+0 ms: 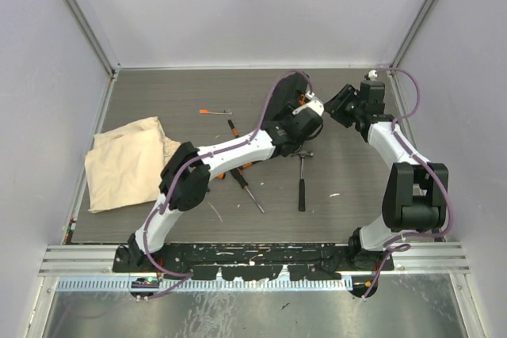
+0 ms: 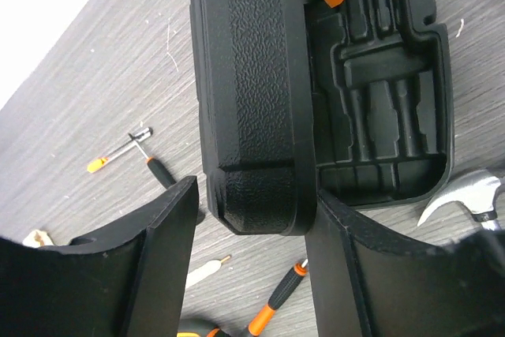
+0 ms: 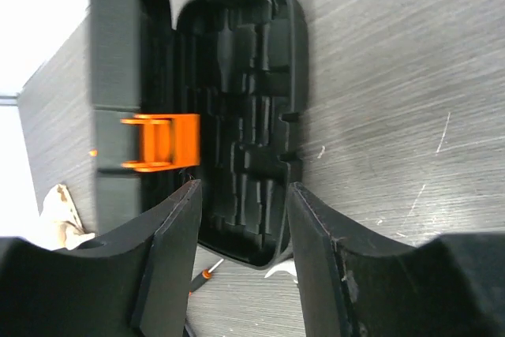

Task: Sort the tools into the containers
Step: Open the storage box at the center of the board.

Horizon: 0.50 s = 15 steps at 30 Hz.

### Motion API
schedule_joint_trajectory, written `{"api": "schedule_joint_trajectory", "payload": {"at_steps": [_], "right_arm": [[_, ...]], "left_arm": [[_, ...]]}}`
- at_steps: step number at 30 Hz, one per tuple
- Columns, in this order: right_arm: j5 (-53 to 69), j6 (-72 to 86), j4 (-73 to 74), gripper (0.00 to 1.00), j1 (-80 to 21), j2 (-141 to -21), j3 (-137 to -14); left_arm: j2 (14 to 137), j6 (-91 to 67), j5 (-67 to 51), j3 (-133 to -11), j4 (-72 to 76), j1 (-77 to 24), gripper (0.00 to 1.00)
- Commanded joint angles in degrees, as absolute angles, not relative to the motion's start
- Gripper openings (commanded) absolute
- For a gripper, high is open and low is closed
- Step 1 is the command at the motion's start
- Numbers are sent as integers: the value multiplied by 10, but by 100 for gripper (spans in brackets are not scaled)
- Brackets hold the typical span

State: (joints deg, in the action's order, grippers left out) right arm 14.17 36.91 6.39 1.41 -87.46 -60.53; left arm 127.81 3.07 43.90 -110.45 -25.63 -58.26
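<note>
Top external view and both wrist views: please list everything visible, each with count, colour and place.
tool case: one, black with orange, far middle, open, lid upright
cloth bag: one, beige, left side
hammer: one, black handle, steel head, nearer than the case
screwdrivers: three, black and orange, middle
thin driver: one, orange tip, far, left of middle
pliers: one, orange and black, middle, partly hidden
pale stick: one, whitish, by the screwdrivers
table: one, grey wood grain
arms: two, white and black, from near edge
left gripper: one, black, fingers either side of lid, contact unclear
right gripper: one, black, open, facing the case
</note>
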Motion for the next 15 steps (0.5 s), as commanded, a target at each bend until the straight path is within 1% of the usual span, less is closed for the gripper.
{"api": "schedule_joint_trajectory", "payload": {"at_steps": [1,8,15], "right_arm": [[138,361,26,53,16,-892,-600],[163,357,22,53,-9,-968,-625],[167,355,23,53,-40,-1037,-660]], "left_arm": [[1203,-48,376,-1136,-289,-543,55],[1176,-83,319,-1106,-295,-501,54],[1155,-110,276,-1075,-291,-475,56]]}}
